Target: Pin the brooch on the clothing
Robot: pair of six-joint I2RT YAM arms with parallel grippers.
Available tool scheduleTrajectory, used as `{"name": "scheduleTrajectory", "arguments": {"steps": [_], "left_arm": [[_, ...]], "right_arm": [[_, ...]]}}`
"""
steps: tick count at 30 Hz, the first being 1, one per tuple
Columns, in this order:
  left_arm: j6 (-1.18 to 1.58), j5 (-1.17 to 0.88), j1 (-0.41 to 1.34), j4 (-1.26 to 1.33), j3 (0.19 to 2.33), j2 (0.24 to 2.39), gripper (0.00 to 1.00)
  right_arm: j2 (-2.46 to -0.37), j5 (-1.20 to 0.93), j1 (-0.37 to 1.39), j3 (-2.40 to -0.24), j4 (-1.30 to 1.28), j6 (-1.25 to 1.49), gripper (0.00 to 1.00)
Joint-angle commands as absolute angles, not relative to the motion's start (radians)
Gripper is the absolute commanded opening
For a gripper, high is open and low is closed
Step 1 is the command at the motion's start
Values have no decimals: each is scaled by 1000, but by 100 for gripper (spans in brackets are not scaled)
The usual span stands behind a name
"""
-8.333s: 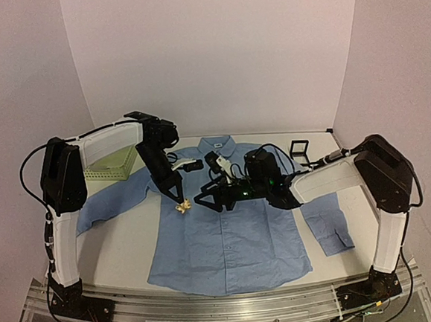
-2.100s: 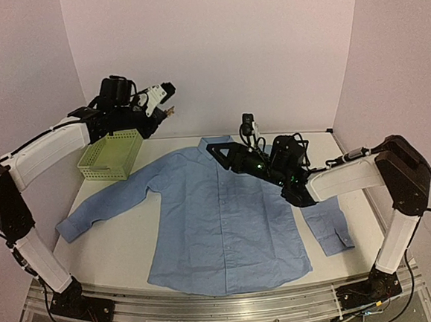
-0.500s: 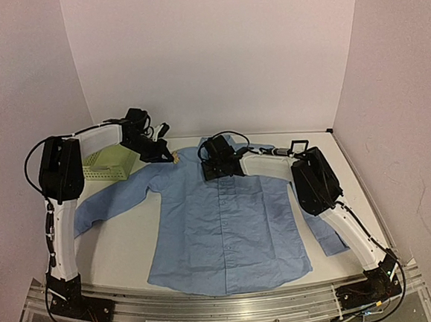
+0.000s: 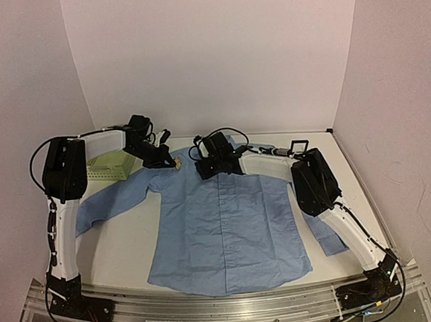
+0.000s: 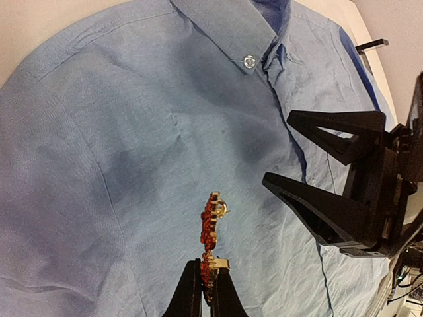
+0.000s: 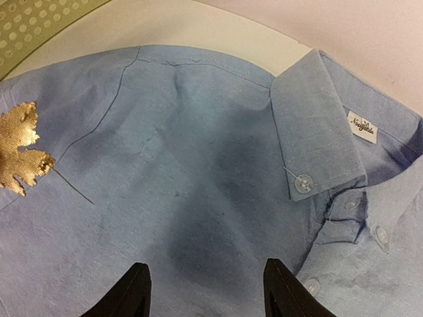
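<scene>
the left end effector [image 5: 206,282] was pinching the brooch [image 5: 210,228] by its lower edge, upright and edge-on just above the shirt [image 4: 228,227] near the shoulder seam beside the collar [image 6: 317,125], seemingly so its pin side could meet the cloth, which lay spread flat on the table [image 4: 124,239] as a smooth target. the right end effector [image 6: 206,290] hung spread and empty over the fabric next to the collar, facing the brooch, likely to steady the cloth. both arms reached far forward, forearms converging low over the shirt's upper part.
</scene>
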State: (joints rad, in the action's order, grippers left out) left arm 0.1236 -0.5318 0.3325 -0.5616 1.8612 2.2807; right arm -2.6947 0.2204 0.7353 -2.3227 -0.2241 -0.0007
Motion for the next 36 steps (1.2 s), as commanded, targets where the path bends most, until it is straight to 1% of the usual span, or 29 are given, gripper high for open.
{"name": "scheduleTrajectory", "arguments": {"steps": [1,3,5,7,10,14,19,20,27,36], "left_arm": [[121,-547,320,-520,1859,2285,0],[121,-547,317,-520,1855,2285,0],[125,-550,313,-518,1855,2287,0],[130,-552,310,-514,1857,2288,0],[132,-555,307,-514,1868,2291,0],[134,-571,304,-525,1892,2299,0],[156,-585,299,-526,1916,2311,0],[161,-588,297,-522,1916,2313,0],[178,-594,291,-515,1915,2327,0],[194,-597,275,-499,1931,2318,0]], "right_arm": [[-2757,232,737,-2385,-202,-35,51],[-2762,228,736,-2375,-204,-40,49],[-2759,206,737,-2344,-208,-33,49],[-2757,197,736,-2325,-211,-15,46],[-2758,192,736,-2325,-213,-8,34],[-2753,189,737,-2355,-212,-8,13],[-2732,181,737,-2366,-209,-8,1],[-2727,181,737,-2365,-207,-8,0],[-2679,173,735,-2365,-162,74,0],[-2583,129,720,-2294,-13,163,0]]}}
